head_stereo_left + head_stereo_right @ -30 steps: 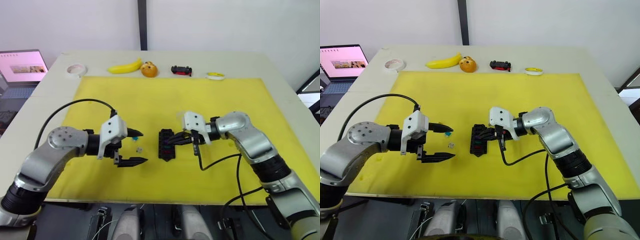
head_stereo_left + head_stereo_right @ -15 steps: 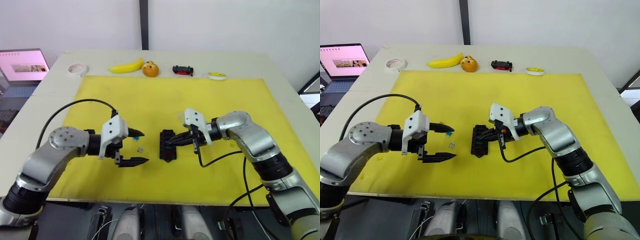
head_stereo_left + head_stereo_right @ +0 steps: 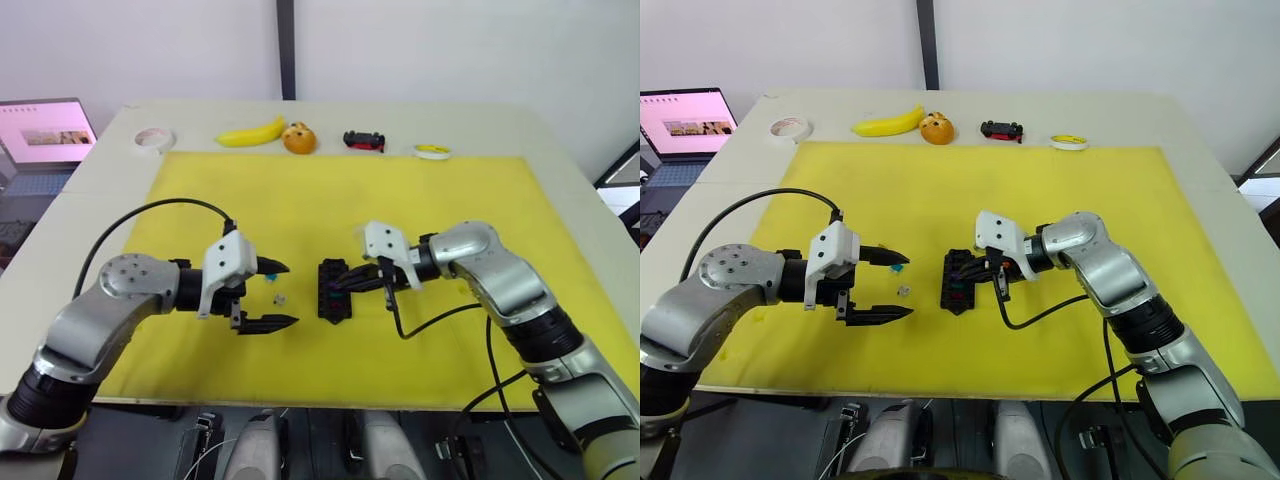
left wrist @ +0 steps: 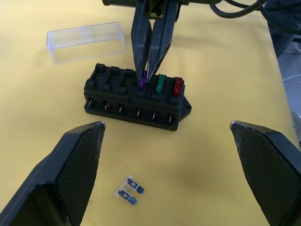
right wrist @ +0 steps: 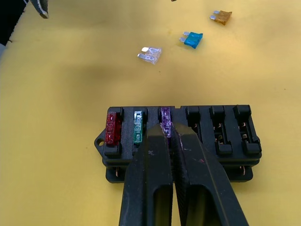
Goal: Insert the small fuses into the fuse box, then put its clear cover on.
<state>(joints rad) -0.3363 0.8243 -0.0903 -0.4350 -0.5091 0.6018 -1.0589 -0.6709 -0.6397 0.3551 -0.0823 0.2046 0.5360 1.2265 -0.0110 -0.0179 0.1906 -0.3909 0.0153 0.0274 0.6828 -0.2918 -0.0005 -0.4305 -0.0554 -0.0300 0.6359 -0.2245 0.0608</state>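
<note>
The black fuse box [image 3: 333, 290] lies mid-mat. Red [image 5: 111, 128], green [image 5: 138, 127] and purple [image 5: 165, 115] fuses stand in three neighbouring slots; the other three slots are bare. My right gripper [image 5: 165, 128] reaches in from the right, shut with its tips pinching the purple fuse [image 4: 142, 81]. My left gripper [image 3: 288, 294] hovers wide open left of the box, holding nothing. Between its fingers lies a grey-white fuse [image 4: 129, 190]. Teal [image 5: 193, 39] and brown [image 5: 221, 17] fuses lie just beyond it. The clear cover [image 4: 86, 41] rests on the mat right of the box.
The yellow mat [image 3: 340, 200] covers most of the table. Along the far edge sit a tape roll [image 3: 153, 138], a banana [image 3: 250, 132], an orange fruit [image 3: 299, 139], a black-and-red toy car [image 3: 363, 140] and a yellow-white roll [image 3: 431, 151]. A laptop [image 3: 45, 130] stands far left.
My right gripper has held still on the box. The left arm and the loose fuses have stayed put.
</note>
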